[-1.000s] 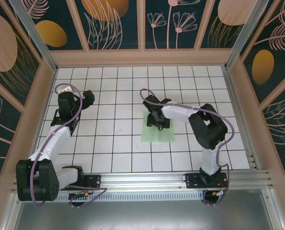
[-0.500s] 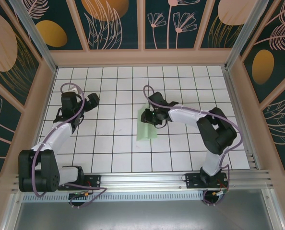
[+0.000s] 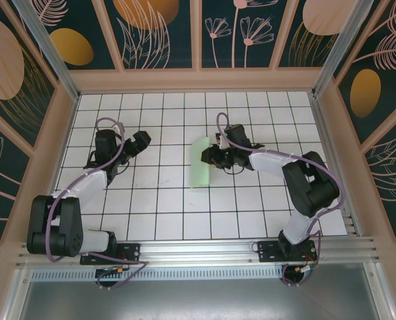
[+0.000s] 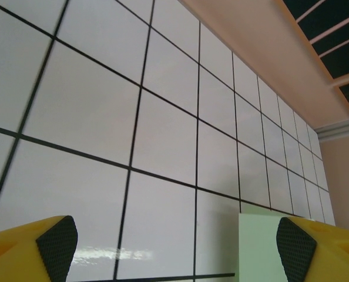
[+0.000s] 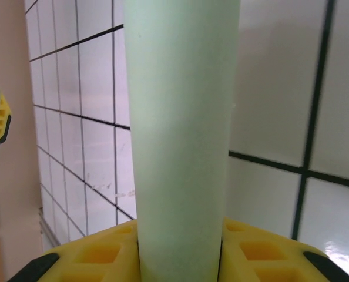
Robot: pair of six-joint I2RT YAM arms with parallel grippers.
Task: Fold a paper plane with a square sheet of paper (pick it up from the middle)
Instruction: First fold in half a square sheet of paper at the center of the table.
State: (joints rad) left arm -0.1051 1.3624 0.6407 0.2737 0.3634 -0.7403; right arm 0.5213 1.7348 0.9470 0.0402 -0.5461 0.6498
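From above, the thin pale mint-green square sheet of paper was seen bowed near the middle of the white tiled worktop, pinched by the right gripper. At the left wrist, the left gripper was spread wide, empty. At the right wrist, the sheet was clamped between yellow fingers.

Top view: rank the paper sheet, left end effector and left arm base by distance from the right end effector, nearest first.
1. The square sheet of paper: pinched in the right end effector, mid-table.
2. The left end effector: further left across the tiles, open.
3. The left arm base: near-left edge of the table, clearly farthest.
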